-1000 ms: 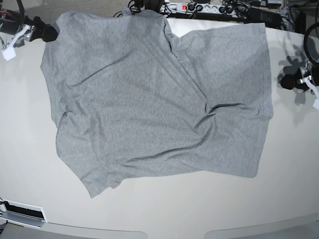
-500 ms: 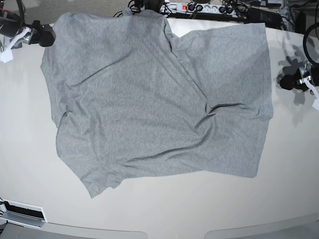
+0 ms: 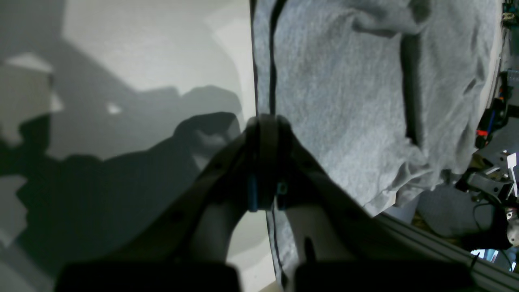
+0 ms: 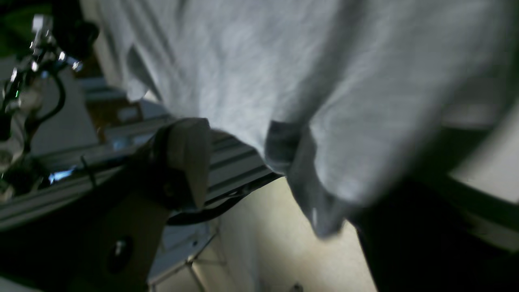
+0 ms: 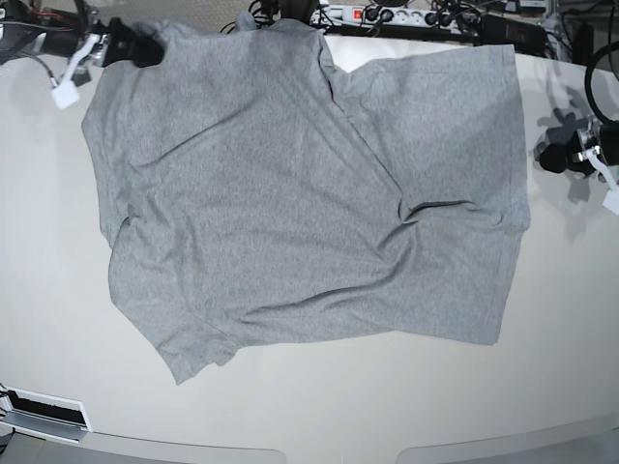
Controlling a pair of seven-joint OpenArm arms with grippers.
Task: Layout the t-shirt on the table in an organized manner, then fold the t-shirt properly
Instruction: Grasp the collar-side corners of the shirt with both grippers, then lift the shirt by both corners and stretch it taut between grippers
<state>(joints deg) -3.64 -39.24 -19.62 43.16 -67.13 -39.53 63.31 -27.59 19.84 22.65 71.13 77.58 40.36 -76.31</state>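
The grey t-shirt (image 5: 290,193) lies spread on the white table (image 5: 319,406), rumpled, with a diagonal fold line and a crease near its right side. No lettering shows. My right gripper (image 5: 147,48) is at the shirt's far left corner, by the table's back edge. Its jaws are open, and in the blurred right wrist view a hanging shirt corner (image 4: 320,211) sits between the fingers (image 4: 188,158). My left gripper (image 5: 551,157) hovers just off the shirt's right edge. In the left wrist view it (image 3: 265,121) is shut, its tips over the hem (image 3: 263,61), nothing visibly pinched.
A power strip and tangled cables (image 5: 387,14) run behind the table's back edge. A white and black fixture (image 5: 44,414) sits at the front left corner. An aluminium frame rail (image 4: 231,162) lies beyond the table edge under the shirt corner.
My right gripper has moved up and to the right, from beside the shirt's left shoulder to its far left corner. The left arm and the shirt have stayed put.
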